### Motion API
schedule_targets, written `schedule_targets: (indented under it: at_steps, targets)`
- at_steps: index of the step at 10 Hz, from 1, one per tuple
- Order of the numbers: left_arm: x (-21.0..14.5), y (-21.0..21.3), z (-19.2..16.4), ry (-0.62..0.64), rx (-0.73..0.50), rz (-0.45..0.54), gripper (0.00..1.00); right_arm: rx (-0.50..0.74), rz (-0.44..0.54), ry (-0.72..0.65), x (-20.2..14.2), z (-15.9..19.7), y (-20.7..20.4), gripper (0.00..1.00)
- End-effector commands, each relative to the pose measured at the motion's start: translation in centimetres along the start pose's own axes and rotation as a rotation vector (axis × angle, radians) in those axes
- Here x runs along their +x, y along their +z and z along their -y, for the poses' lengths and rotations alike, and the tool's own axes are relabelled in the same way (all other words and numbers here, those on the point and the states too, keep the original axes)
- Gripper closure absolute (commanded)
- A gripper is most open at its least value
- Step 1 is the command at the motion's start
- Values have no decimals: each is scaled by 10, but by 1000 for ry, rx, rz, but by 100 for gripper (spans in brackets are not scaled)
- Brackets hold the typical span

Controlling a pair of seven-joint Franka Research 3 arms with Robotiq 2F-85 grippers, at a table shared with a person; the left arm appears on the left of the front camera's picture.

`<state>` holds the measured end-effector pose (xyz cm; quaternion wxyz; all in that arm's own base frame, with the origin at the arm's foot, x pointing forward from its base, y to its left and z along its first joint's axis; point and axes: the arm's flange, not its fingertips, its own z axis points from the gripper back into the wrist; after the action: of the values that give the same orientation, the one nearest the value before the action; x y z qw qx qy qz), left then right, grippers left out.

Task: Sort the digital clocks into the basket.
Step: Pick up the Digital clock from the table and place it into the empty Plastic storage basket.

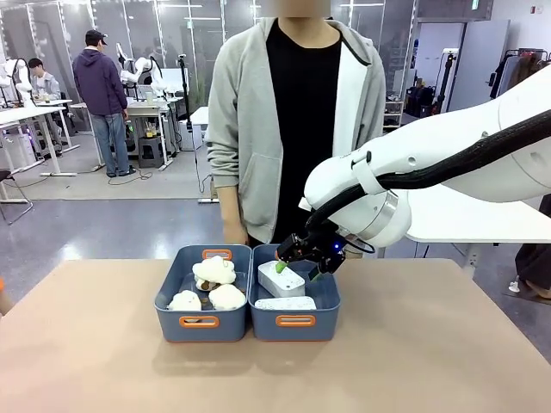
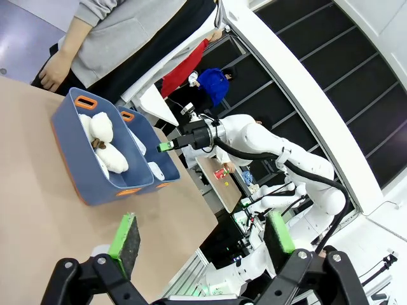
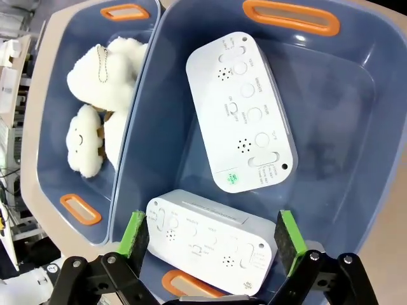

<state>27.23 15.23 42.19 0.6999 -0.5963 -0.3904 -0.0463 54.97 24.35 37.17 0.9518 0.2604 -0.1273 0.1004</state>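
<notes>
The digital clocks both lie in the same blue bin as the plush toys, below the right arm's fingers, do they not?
Not quite: both digital clocks lie in the basket beside the bin that holds the plush toys, below the right arm's fingers, as the right wrist view shows.

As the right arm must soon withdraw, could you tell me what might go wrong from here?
1. The open fingers of the right gripper are above the nearer digital clock; a dip might catch and drag it.
2. The gripper hangs at about rim height over the basket, so a sideways retreat could strike its wall.
</notes>
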Motion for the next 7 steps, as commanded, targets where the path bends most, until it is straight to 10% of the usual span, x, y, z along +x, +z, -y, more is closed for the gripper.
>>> schedule_targets:
  at_steps: [1,7]
  targets:
    - [1,0,3,-11,-15,7,0,-1,-2,-3,1,2,-8,0]
    - [1,0,3,-11,-15,7,0,-1,-2,-3,1,2,-8,0]
